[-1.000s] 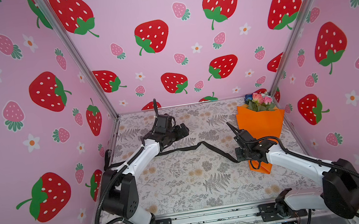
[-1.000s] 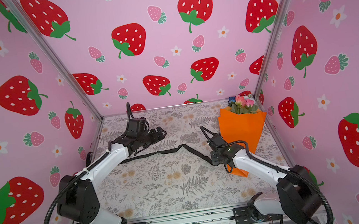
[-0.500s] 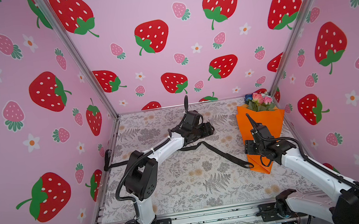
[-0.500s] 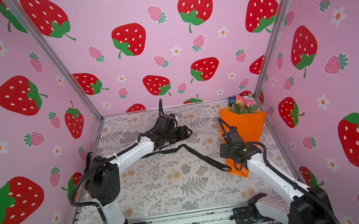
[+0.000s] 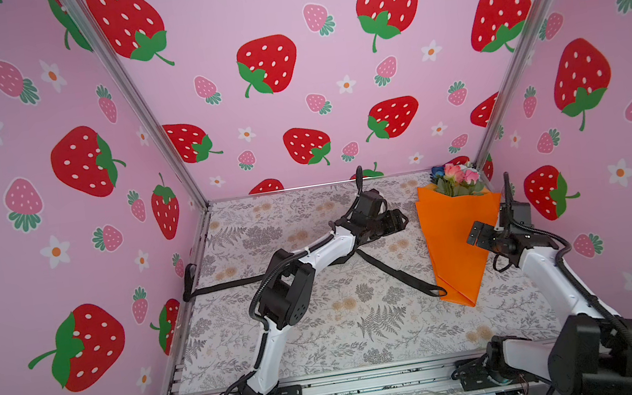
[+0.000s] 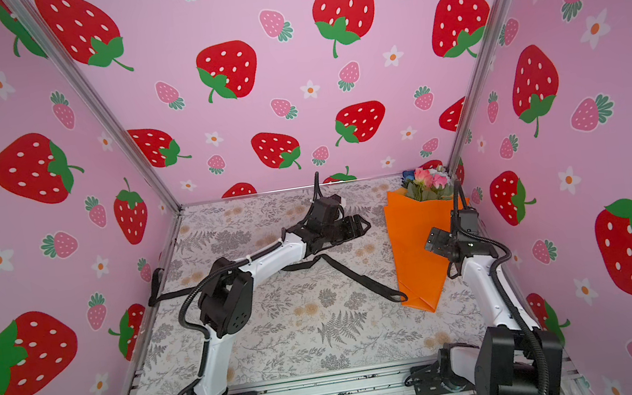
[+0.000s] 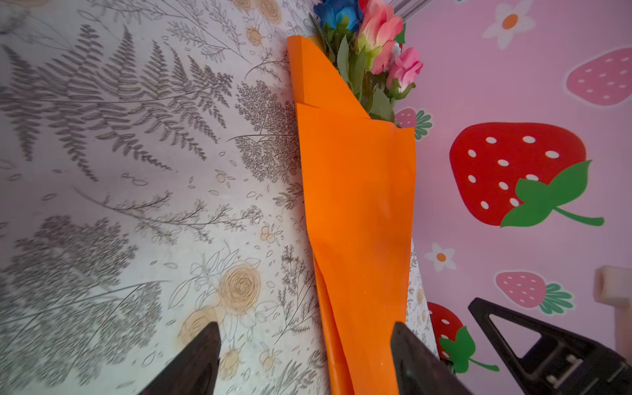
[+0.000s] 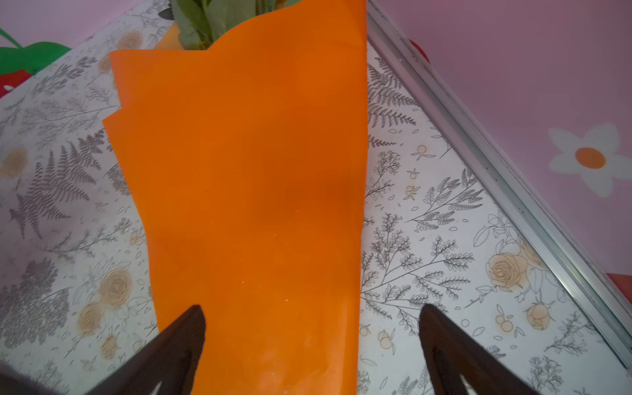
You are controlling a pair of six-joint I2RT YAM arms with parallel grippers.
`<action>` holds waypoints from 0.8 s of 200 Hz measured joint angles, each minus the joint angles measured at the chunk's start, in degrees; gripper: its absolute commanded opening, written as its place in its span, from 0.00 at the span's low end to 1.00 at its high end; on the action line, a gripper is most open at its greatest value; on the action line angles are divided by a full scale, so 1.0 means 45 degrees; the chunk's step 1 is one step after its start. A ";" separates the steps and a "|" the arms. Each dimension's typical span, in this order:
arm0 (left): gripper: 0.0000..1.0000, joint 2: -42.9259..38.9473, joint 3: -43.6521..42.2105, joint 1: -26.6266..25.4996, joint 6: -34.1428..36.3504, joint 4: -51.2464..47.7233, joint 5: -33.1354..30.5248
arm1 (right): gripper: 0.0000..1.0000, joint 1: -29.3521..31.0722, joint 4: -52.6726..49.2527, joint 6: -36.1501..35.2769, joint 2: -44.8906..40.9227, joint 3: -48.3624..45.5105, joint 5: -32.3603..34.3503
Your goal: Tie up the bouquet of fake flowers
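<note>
Spread, empty left gripper (image 7: 304,328) and right gripper (image 8: 311,325). Orange-wrapped bouquet of fake flowers (image 5: 458,237) flat at far right, by wall. Pinch black ribbon (image 5: 396,275) near its end, slide under narrow stem part, avoid creasing paper.

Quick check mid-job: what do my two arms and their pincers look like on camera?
Left arm and right arm: white tube-like links, black blocky joints, black ribbed cables looping alongside. Left pincer and right pincer: black, tapering to triangular points.
</note>
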 measured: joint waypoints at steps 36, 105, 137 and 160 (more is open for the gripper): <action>0.79 0.1681 0.1316 -0.0194 -0.0461 0.0015 0.0340 | 1.00 -0.1511 0.0627 -0.0194 0.1428 0.0049 -0.0850; 0.71 0.4022 0.3696 -0.0325 -0.1219 -0.0175 0.1112 | 1.00 -0.1991 0.1729 -0.0194 0.2880 0.0053 -0.1875; 0.70 0.4541 0.4439 -0.0330 -0.1399 -0.0180 0.1316 | 1.00 -0.1991 0.2089 -0.0199 0.3230 0.0053 -0.2055; 0.69 0.4804 0.4843 -0.0340 -0.1525 -0.0194 0.1345 | 1.00 -0.2001 0.2293 -0.0209 0.3521 0.0053 -0.2157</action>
